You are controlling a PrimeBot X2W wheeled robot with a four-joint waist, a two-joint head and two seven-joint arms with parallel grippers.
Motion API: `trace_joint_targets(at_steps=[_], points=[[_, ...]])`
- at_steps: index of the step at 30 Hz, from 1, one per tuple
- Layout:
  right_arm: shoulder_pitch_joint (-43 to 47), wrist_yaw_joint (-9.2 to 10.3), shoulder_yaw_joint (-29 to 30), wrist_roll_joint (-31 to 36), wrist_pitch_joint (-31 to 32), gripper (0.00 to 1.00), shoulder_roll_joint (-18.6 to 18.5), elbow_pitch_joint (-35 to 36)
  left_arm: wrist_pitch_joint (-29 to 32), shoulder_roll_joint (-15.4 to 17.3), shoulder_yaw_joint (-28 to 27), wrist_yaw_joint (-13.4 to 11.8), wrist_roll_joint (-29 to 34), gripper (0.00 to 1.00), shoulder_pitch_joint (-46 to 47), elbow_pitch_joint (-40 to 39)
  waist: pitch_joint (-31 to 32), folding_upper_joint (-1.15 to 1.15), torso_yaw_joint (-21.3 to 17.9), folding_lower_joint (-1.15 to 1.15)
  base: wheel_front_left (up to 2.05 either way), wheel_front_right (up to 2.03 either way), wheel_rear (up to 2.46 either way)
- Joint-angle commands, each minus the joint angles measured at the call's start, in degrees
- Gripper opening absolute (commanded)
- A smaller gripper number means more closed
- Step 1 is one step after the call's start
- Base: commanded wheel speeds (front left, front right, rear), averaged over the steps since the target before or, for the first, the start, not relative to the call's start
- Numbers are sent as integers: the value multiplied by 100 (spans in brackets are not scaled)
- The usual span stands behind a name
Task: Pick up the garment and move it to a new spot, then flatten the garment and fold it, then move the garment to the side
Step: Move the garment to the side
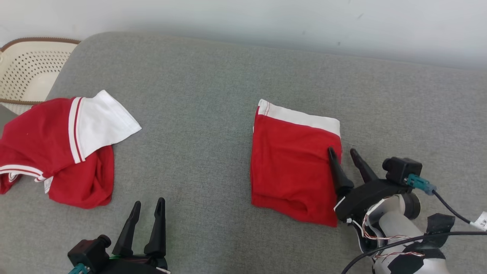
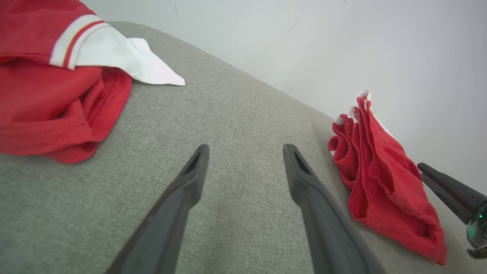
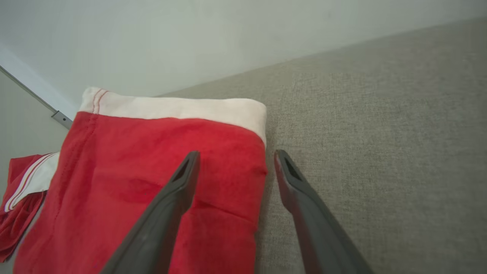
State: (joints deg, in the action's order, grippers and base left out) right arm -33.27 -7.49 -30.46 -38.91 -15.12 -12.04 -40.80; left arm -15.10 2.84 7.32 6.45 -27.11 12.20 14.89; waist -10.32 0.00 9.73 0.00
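Observation:
A folded red garment (image 1: 293, 163) with a white band along its far edge lies flat on the grey cushion, right of centre. My right gripper (image 1: 344, 151) stands open astride its right edge, one finger over the red cloth and the other over bare cushion. In the right wrist view the garment (image 3: 152, 182) lies under the left finger, and nothing is pinched between the fingers of the right gripper (image 3: 236, 160). My left gripper (image 1: 149, 204) is open at the lower left, over bare cushion. The left wrist view has the garment (image 2: 384, 182) off to the right of the left gripper (image 2: 245, 152).
A second red and white garment (image 1: 61, 152) lies crumpled at the cushion's left end, also seen as a red heap (image 2: 57, 83) in the left wrist view. A cream perforated basket (image 1: 30, 68) stands beyond that end. A pale wall (image 1: 266, 23) runs behind the grey cushion (image 1: 198, 106).

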Motion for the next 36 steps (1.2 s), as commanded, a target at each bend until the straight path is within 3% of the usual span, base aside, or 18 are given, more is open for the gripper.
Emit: trace_joint_targets(at_steps=[1,10,11,12,13,14,26,34,36], points=[[55,0,-9,-66,-1,100,50,-78,-8,11,-17,-4,-14,100,64,15,-40,0,59,0,0,0,0],[-114,-3,-271,-380,20,100,215,-815,-8,10,39,19,17,100,81,-14,-133,0,332,0,0,0,0],[-135,-3,-297,-395,21,96,232,-875,-8,11,43,19,23,100,85,-20,-134,0,345,0,0,0,0],[-147,-3,-326,-397,23,60,250,-921,-8,9,46,20,28,100,85,-27,-132,0,353,0,0,0,0],[-144,-4,-356,-401,20,15,262,-944,-8,10,48,20,41,100,91,-42,-129,0,358,0,0,0,0],[-153,-4,-374,-385,17,0,259,-970,-8,10,50,21,49,100,93,-48,-119,0,355,0,0,0,0],[103,-2,235,71,0,0,180,-515,-8,10,149,-3,286,100,8,-140,181,0,-63,0,0,0,0],[421,-2,505,275,0,0,333,-322,-8,12,232,-22,769,100,51,-285,313,0,-889,0,0,0,0],[506,-2,566,331,-1,0,395,-254,-7,11,201,-20,920,100,63,-334,322,0,-1282,0,0,0,0]])
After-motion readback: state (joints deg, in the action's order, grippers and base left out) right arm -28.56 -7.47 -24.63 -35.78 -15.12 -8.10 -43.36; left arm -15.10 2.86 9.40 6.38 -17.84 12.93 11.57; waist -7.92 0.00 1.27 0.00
